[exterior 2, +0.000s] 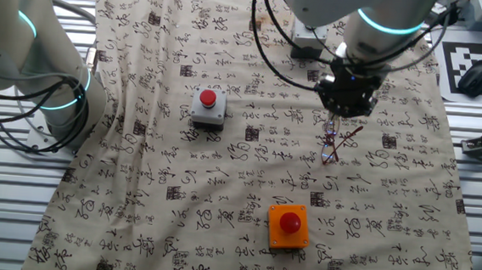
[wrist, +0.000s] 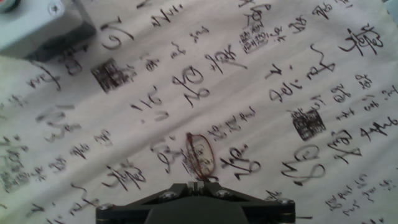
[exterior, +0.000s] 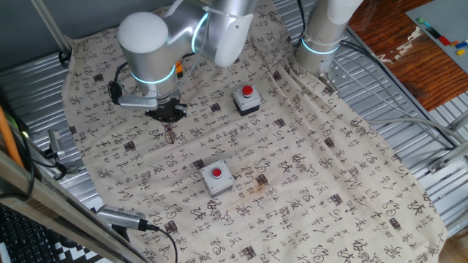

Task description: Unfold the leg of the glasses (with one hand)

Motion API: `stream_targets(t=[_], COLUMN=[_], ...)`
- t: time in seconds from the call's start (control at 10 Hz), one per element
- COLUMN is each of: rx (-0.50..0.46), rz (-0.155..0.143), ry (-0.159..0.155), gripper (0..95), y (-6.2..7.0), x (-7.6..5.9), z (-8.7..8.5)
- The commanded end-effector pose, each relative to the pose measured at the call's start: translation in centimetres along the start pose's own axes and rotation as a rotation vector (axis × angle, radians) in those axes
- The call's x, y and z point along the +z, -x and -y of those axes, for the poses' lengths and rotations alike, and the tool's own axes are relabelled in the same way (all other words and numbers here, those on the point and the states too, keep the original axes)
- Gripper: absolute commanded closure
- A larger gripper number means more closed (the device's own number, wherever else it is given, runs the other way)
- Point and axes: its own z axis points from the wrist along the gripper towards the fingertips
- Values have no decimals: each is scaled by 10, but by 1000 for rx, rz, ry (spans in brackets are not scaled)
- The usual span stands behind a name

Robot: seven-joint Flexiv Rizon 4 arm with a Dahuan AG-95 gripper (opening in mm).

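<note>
Arm bent over printed cloth (exterior: 307,168). Gripper (exterior: 167,115) holding glasses (exterior: 170,134); fingers closed on them. Glasses hang above cloth, left of rear button box (exterior: 246,100). Front button box (exterior: 216,177) nearer camera, well apart.

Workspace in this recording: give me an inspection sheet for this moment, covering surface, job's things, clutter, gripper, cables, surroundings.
Surface: cloth printed with black calligraphy, wrinkled, draped over a slatted metal table.
Job's things: glasses, thin reddish wire frame, held in the gripper's fingertips above the cloth; one lens rim shows in the hand view. How far the temples are folded cannot be told.
Clutter: two grey button boxes with red buttons, one near, one far.
Gripper: gripper holding the glasses; fingertips closed on them.
Cables: black cables looping from the arm; more at the second arm's base.
Surroundings: second robot arm, printed marker sheet, wooden floor.
</note>
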Motion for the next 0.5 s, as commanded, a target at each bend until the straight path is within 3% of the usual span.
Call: stream_targets(t=[0.1, 0.5], rx=[-25, -72], rz=[-9, -22], ry=[-6, -13], gripper=[950, 950], y=[-10, -31], x=[1, -3], z=[6, 14])
